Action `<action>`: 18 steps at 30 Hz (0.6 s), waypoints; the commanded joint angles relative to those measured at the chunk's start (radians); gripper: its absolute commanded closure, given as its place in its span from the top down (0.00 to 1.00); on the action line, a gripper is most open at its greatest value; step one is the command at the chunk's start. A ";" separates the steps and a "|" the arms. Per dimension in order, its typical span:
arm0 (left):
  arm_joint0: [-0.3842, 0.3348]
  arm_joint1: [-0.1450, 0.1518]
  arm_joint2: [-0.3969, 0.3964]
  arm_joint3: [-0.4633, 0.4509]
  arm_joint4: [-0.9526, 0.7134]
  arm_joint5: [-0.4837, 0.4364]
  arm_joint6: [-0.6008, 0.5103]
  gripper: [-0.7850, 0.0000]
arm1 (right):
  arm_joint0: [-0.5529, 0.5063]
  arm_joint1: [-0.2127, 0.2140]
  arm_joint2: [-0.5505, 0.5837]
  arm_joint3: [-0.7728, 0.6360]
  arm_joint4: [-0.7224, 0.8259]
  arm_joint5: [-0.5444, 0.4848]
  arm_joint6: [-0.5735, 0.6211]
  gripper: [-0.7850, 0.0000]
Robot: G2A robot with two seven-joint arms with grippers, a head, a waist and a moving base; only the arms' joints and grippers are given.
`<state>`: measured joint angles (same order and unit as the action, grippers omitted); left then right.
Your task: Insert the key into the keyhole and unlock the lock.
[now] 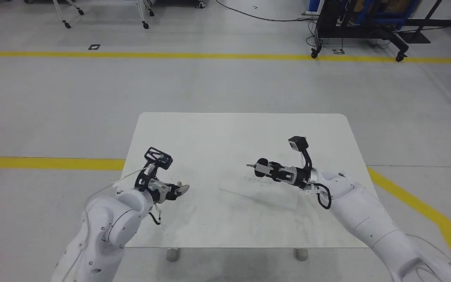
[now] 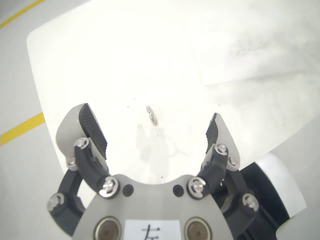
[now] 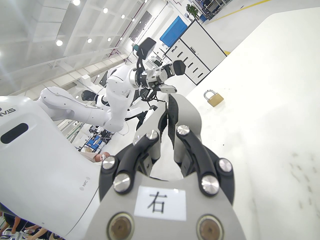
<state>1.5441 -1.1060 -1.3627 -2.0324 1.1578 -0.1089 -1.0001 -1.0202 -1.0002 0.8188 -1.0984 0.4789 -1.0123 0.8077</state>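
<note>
Padlock (image 3: 214, 98) on the table (image 1: 232, 134), toward its near left part, below the left gripper (image 3: 174, 79); right gripper (image 1: 258, 167) well apart to the right, over the middle.

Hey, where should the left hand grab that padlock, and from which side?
The padlock stands on edge below the open left hand, so probably come from above and pinch its brass body across the flat faces.
</note>
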 commanded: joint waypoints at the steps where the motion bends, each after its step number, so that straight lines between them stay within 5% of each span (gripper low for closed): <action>1: -0.007 -0.005 0.045 0.040 0.043 0.041 0.004 1.00 | 0.000 0.000 0.000 0.000 0.000 0.000 0.000 0.00; 3: -0.024 -0.012 0.079 0.084 0.043 0.081 0.024 0.95 | 0.000 0.000 0.000 0.000 0.000 0.000 0.000 0.00; 9: -0.091 -0.027 0.138 0.206 0.024 0.122 0.065 0.53 | 0.000 0.000 0.000 0.000 0.000 0.000 0.000 0.00; 18: -0.141 -0.039 0.177 0.263 0.023 0.142 0.056 0.33 | 0.000 0.000 0.000 0.000 0.000 0.000 0.000 0.00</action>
<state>1.4054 -1.1446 -1.1890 -1.7688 1.1756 0.0370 -0.9365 -1.0202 -1.0002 0.8188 -1.0984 0.4789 -1.0123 0.8077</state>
